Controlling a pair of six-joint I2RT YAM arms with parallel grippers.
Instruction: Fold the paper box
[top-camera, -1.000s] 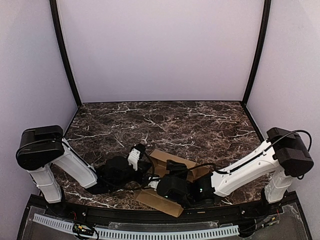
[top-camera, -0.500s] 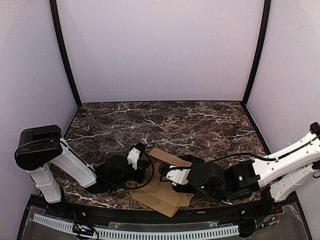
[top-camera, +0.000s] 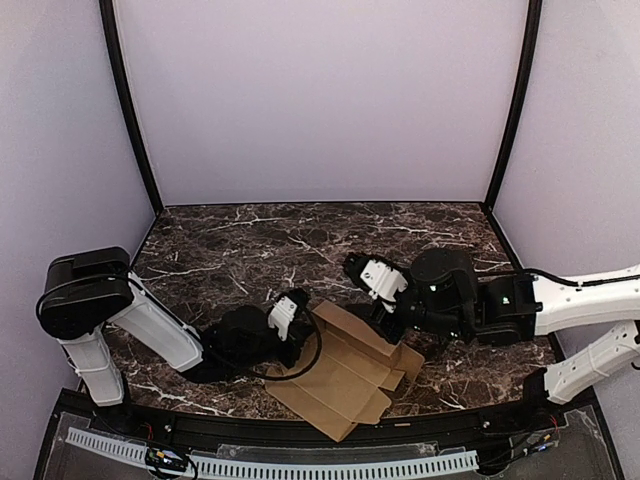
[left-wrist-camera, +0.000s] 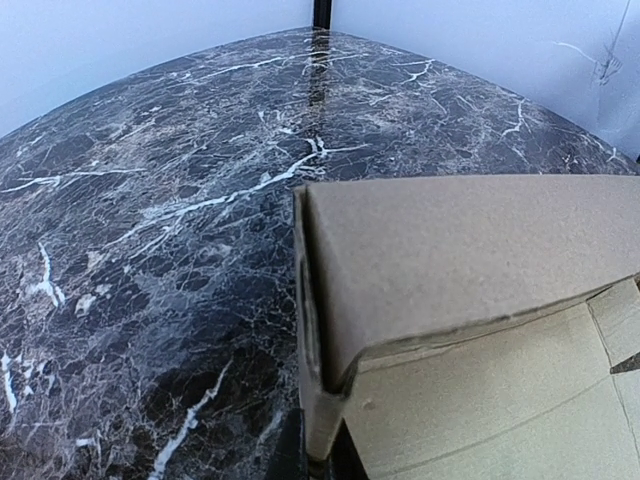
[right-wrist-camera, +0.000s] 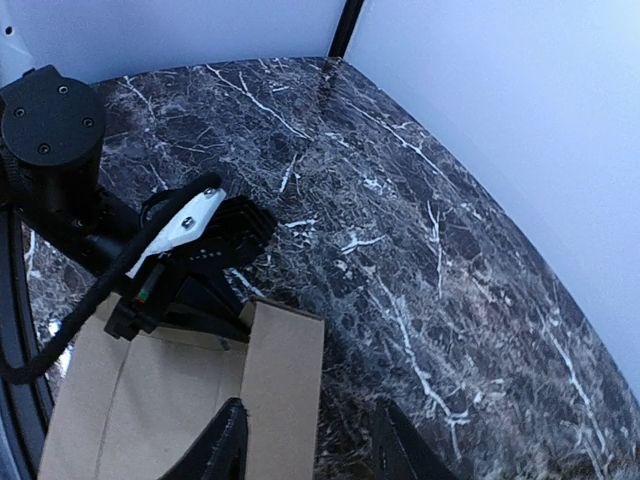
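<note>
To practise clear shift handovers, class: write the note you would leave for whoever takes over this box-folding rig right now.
Left gripper: jaws shut on the left edge of the paper box, holding one panel raised off the sheet.
Right gripper: jaws open, holding nothing, hovering by the box's far edge.
Box: on the marble table, near the front between the arms, mostly flat.
Done: one panel lifted.
Left: fold the remaining panels and flaps and close it into a carton.
</note>
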